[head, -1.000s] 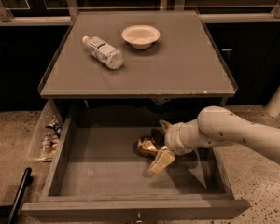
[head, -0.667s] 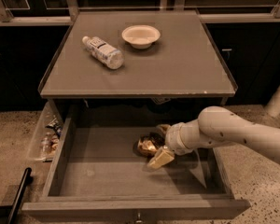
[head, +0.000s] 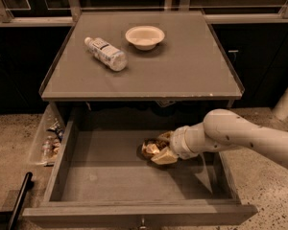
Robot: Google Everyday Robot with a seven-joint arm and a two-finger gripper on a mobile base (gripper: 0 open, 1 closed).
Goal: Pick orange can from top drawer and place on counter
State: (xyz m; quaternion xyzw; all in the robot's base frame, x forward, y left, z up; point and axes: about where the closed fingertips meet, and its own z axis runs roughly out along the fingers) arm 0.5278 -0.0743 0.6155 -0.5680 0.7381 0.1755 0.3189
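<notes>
The pale hand [head: 159, 148] has drawn in against 1 dented, shiny orange-gold can [head: 148, 149] inside the grey wooden drawer [head: 110, 176]; I cannot tell whether it grips. The grey bench [head: 182, 66] holds 1 clear plastic bottle [head: 105, 54] and 1 cream bowl [head: 144, 36].

You had the gripper [head: 159, 150] low in the drawer [head: 59, 163], at the can [head: 148, 149] near mid-floor. The drawer's left and front floor lay bare; the arm [head: 240, 138] crossed its right side. On the counter [head: 192, 71], the bottle [head: 105, 54] and bowl [head: 144, 36] took the back left; the right half lay open.
</notes>
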